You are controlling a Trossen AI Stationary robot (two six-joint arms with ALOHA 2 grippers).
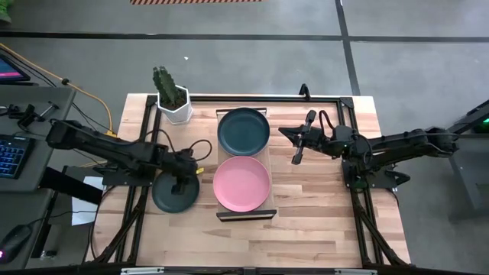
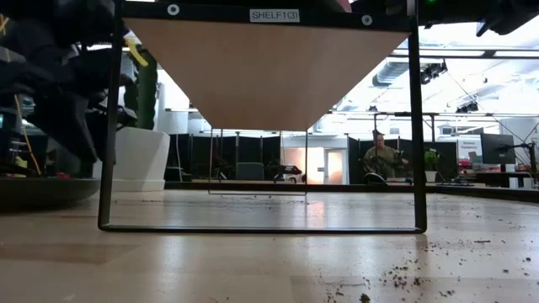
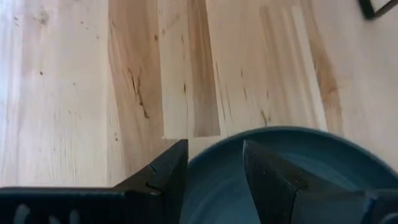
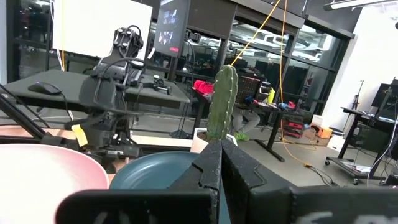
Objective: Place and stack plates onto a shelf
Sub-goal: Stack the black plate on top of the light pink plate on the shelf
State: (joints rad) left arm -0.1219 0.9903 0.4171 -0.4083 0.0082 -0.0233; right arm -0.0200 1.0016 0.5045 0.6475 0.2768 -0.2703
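Straddling the rim of a dark teal plate (image 1: 175, 193) on the desk (image 1: 306, 221), left of the shelf (image 1: 244, 214), the left gripper (image 1: 182, 182) has its jaws apart. Right gripper (image 1: 299, 140) hovers right of the shelf, jaws together.

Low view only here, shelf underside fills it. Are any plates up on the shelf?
Observer: Two on the shelf: a dark plate at the far end, a pink plate at the near end.
Operator: Stacked?
Observer: No, side by side, one layer.
Operator: Left arm doing anything?
Observer: The left gripper is at the rim of another dark plate on the table, one finger over the inside, one outside.
Operator: Right?
Observer: The right gripper hangs beside the shelf, shut, holding nothing.
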